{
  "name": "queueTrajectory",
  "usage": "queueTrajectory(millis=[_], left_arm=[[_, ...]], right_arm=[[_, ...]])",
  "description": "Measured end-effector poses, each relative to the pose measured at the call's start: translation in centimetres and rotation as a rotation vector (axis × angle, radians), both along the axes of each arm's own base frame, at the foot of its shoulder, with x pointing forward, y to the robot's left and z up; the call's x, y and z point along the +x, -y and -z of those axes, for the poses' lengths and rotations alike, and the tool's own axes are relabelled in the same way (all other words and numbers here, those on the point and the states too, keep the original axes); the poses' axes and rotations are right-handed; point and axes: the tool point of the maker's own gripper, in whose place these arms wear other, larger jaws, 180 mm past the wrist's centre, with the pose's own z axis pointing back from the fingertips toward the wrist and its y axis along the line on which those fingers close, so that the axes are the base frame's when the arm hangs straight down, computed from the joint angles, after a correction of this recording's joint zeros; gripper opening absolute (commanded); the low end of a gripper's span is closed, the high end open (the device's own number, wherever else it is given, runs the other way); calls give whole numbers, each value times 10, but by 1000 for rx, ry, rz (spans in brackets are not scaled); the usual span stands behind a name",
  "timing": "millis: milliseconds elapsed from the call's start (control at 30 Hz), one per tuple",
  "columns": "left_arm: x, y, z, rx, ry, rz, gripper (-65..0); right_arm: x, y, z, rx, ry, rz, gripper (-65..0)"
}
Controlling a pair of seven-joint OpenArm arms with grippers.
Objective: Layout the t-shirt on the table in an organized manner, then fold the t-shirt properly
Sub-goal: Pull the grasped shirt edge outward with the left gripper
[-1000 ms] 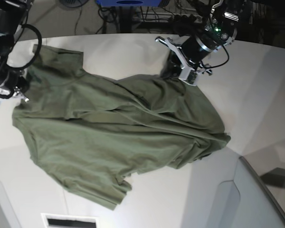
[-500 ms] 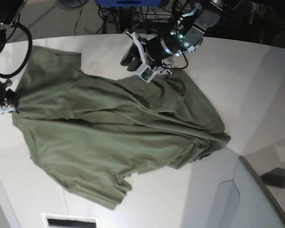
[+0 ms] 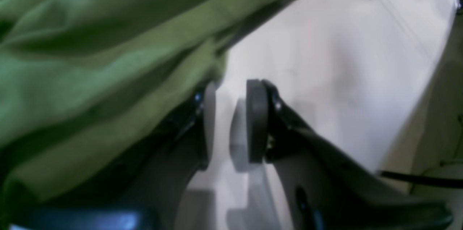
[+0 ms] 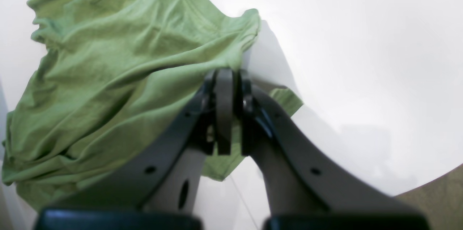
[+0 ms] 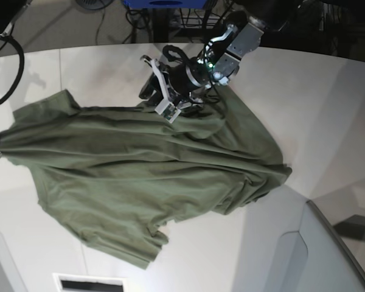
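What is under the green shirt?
Under the t-shirt lies the white table, showing all around its edges. Whether anything else hides beneath the cloth cannot be seen, because the shirt covers that part.

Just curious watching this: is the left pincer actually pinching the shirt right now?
No. In the left wrist view the left pincer stands open with bare white table between its pads, and the shirt lies beside it.
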Motion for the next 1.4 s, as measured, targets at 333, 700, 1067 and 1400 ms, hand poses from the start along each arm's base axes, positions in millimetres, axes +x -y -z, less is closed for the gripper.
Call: queueTrajectory(millis=[333,700,1067,1400], left_arm=[[63,-81,6,223,260,-118,-650],[135,-231,-67,540,447,-288,-650],[81,-242,-106,424,373,-352,-650],[91,-207,-120,397,452,-358,-309]], right_arm=[[29,-21,-33,-32,86,-71,-650],[48,-27,-50,-32,142,-96,-650],[-19,-42,-4,-38,-1,-110,-650],[-18,-41,-5,-39,4,-107,-650]])
